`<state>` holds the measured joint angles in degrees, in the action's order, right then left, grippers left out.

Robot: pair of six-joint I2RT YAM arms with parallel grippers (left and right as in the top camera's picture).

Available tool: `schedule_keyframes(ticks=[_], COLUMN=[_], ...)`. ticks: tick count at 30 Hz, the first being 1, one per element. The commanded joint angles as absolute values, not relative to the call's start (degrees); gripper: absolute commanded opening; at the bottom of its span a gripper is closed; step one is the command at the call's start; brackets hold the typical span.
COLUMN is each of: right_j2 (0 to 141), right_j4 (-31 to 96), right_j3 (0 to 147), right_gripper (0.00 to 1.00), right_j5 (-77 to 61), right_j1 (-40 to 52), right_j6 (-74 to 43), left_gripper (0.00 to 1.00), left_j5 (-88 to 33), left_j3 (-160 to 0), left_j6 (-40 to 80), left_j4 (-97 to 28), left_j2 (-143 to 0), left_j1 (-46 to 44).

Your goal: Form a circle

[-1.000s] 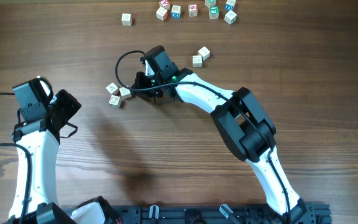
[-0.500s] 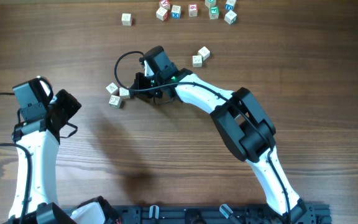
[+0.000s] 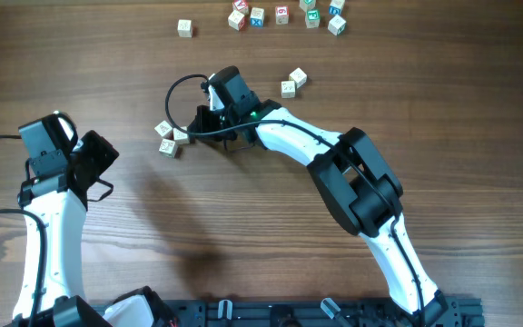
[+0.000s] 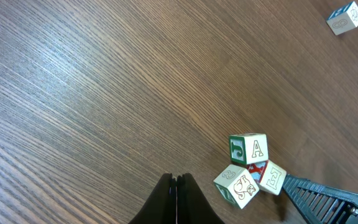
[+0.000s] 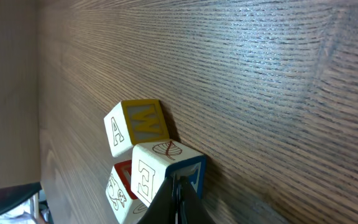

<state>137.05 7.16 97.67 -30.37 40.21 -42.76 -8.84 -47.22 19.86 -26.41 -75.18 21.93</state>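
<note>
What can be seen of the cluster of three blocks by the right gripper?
The cluster is three small pale wooden cubes with printed faces: letters A, J, E and W, a leaf, an animal drawing, in green, red, blue and yellow. They sit flat on the wooden table, packed touching in a tight triangle, no ring. The shut right gripper has its tip against the E cube's blue side.

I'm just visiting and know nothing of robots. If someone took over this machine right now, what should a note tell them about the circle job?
Fingers: the left fingers are shut, empty and apart from the blocks. The right fingers are shut and empty, with their tips against the E cube.
Things: three-cube cluster; two cubes to its right; a lone cube and a row of cubes at the far edge.
Done: no circle yet.
Left: arrange the cubes into a ring.
</note>
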Motion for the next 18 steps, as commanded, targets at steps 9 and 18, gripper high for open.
schedule_keyframes(ticks=[9, 18], right_j2=[138.58, 138.58], right_j4=[6.46, 5.37], right_j3=[97.47, 97.47], right_gripper=[0.04, 0.04], right_j5=[-29.02, -30.15], right_j1=[40.05, 40.05], right_j6=[-38.98, -37.43], left_gripper=[0.06, 0.06], left_j5=[-9.32, -9.32], left_j3=[-47.13, -47.13], left_j6=[19.94, 19.94], left_j4=[-26.44, -26.41], left_j2=[-75.46, -75.46], left_j1=[22.31, 22.31])
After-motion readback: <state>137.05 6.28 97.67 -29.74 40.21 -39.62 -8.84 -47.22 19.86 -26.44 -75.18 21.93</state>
